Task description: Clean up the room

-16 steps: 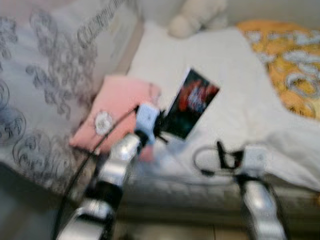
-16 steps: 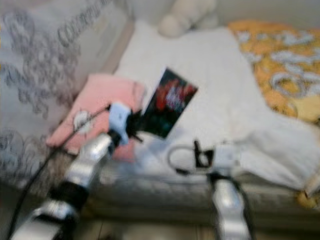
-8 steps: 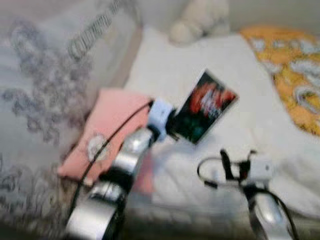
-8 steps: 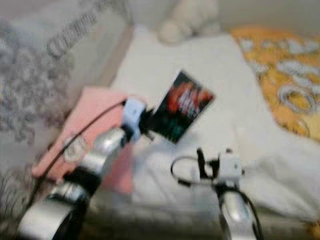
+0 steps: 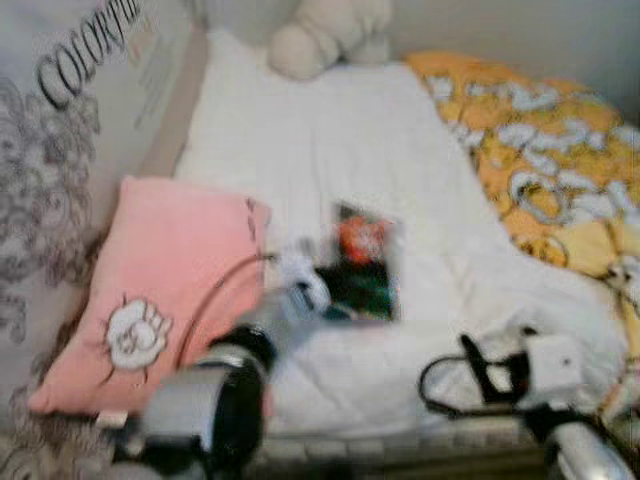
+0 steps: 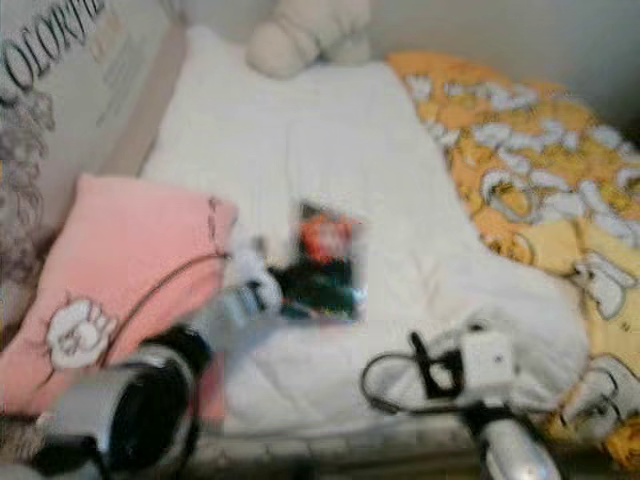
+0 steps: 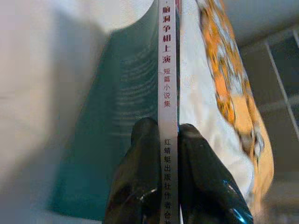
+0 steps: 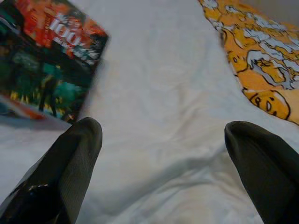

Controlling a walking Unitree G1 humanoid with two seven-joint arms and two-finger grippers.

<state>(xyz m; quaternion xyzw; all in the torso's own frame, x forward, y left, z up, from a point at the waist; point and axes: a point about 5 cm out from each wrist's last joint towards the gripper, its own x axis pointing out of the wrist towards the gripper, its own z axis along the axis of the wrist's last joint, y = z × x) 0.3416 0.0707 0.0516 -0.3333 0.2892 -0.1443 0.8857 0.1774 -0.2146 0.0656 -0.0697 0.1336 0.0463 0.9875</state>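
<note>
left gripper (image 7: 168,140): 2 black fingers clamped on the spine of the book (image 5: 365,265); book held low over the white bedsheet (image 5: 300,140), beside the pink pillow (image 5: 165,275)
right gripper (image 8: 161,140): fingers spread wide, holding nothing, above the sheet near the book
bedding: orange duvet (image 5: 530,150) at right; plush toy (image 5: 325,35) at far end

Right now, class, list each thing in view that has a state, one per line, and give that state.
Book: closed, gripped at its spine.
Left gripper: shut on the book.
Right gripper: open, over the white bedsheet.
Pink pillow: lying flat at the bed's left edge.
Yellow blanket: rumpled.
</note>
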